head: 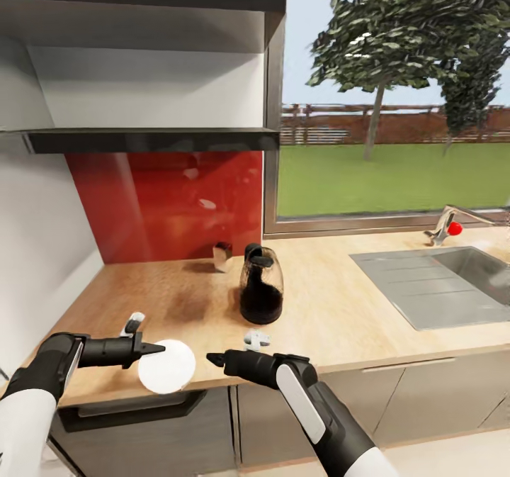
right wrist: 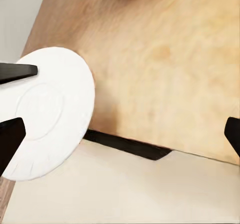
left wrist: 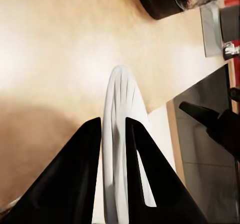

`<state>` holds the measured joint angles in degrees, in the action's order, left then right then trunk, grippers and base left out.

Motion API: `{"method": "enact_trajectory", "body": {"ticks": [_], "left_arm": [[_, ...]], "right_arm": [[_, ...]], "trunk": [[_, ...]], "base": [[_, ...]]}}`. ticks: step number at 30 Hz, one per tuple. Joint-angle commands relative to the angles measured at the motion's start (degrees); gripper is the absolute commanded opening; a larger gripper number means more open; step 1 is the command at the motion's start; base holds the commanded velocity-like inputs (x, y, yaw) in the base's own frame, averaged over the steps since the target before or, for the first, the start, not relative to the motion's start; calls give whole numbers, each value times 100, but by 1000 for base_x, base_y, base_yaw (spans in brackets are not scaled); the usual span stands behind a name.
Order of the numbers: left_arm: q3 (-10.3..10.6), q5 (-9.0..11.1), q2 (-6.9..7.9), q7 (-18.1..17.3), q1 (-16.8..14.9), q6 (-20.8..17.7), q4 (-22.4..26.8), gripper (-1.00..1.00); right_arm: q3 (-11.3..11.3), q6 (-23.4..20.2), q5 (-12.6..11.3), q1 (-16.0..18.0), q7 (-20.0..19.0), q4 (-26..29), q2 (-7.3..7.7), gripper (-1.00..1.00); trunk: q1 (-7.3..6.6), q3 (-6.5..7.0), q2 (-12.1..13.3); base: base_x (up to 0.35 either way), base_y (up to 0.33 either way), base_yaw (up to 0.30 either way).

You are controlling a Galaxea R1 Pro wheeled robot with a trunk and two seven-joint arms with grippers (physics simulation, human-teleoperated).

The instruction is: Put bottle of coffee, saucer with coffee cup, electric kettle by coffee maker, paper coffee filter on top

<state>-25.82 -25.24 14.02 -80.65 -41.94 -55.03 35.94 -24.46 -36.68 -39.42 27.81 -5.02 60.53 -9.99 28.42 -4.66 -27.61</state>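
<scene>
Beige kitchen countertop [head: 333, 307] is stretching before us; our left gripper [head: 157, 349] is pinching the saucer [head: 167, 367] at its left edge, near the electric kettle [head: 260, 285]. Our right gripper [head: 212, 357] is hanging open, empty.

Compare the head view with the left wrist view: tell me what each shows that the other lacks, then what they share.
Head view alone: the kitchen shelf, the window, the steel sink, and the electric kettle's lid and handle.

Left wrist view alone: the saucer seen edge-on, clamped between the left gripper's two fingers.

Both: the saucer held by the left gripper over the front edge of the kitchen countertop, the electric kettle, and the right gripper pointing toward the saucer.
</scene>
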Motion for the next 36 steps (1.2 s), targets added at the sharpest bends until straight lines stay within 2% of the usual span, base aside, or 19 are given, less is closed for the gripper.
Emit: {"method": "enact_trajectory", "body": {"ticks": [1,11,13,16,21,23,25,29,32,34,36], "left_arm": [[-23,-62,-4,-49,-7,-42,3,-100],[26,-60,-43,-85,0,-9,1,-100],[16,-66,-115,-213,43,49,-69,-100],[20,-64,-159,-233,374,166,-77,-100],[16,-67,-180,-326,947,611,-86,-100],[16,-68,-185,-329,1273,817,-88,-100],[15,-60,-188,-329,1477,1159,-103,-100],[-6,-59,-181,-330,1624,1456,-357,-100],[-23,-68,-177,-310,1770,1717,-588,-100],[-29,-68,-179,-280,1823,1986,-658,-100],[-35,-71,-180,-255,1868,2292,-944,-100]], "right_arm": [[4,-24,13,5,-17,3,-1,100],[5,-24,20,5,-17,3,-1,100],[6,-22,41,5,-10,-20,11,100],[3,-16,47,5,-8,-36,144,100],[3,-7,57,5,-8,-151,351,100],[3,47,80,5,-4,-476,386,100],[3,252,226,5,-7,-855,396,100],[-3,714,609,5,-8,-1497,391,100],[1,1148,772,5,-2,-2324,385,100],[2,1478,878,5,0,-2734,387,100],[2,1763,1045,5,24,-3328,395,100]], "trunk": [[0,-12,-12],[0,-12,-12],[0,-12,-12],[0,-12,-12],[0,-12,-12],[0,-12,-12],[0,-12,-12],[0,-12,-12],[0,-12,-12],[0,-12,-12],[0,-12,-12]], "base": [[-337,-25,0],[-337,-70,0],[-172,-22,0],[-54,-7,0],[-7,-1,0],[-1,0,0],[0,0,0],[0,0,0],[0,0,0],[0,0,0],[0,0,0]]}}
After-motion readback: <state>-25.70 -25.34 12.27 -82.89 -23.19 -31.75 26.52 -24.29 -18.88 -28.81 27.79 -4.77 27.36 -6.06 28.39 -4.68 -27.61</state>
